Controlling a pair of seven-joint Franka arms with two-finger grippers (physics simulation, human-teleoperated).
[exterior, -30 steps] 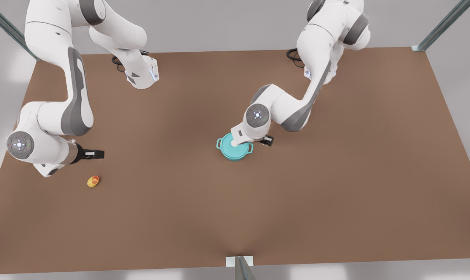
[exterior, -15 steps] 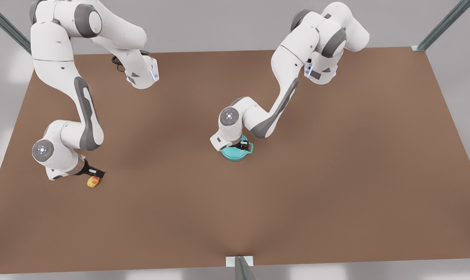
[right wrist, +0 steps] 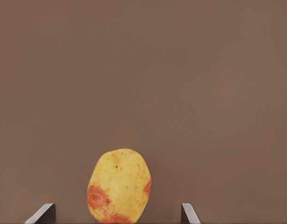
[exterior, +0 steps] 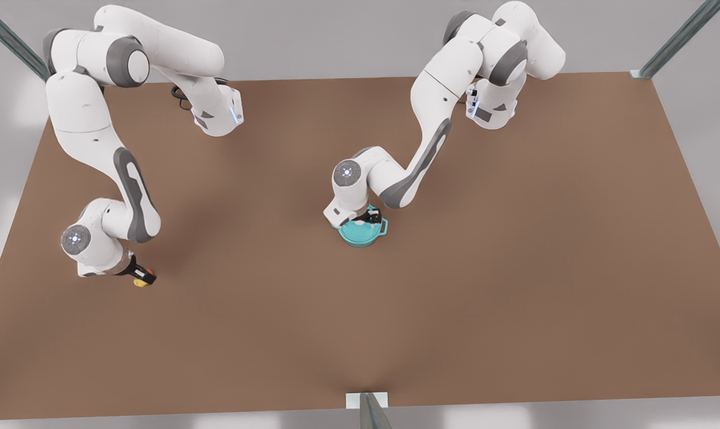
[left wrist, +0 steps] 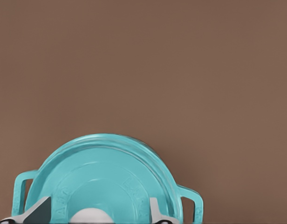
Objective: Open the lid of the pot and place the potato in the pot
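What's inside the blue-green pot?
You can't tell: the pot lid still covers the pot. The potato lies on the table, outside it.

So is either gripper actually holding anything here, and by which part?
Nothing is held yet. The left gripper straddles the pot lid knob, open; the right gripper straddles the potato, open.

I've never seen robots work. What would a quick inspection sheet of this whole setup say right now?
Surface: brown table, flat.
Job's things: lid on the pot; potato on the table.
Clutter: nothing seen.
Claws: left claw over the lid, fingers open either side of its white knob; right claw over the potato, fingers open, apart from it.
Cables: black loops by the arm bases.
Surroundings: metal frame posts at the corners.
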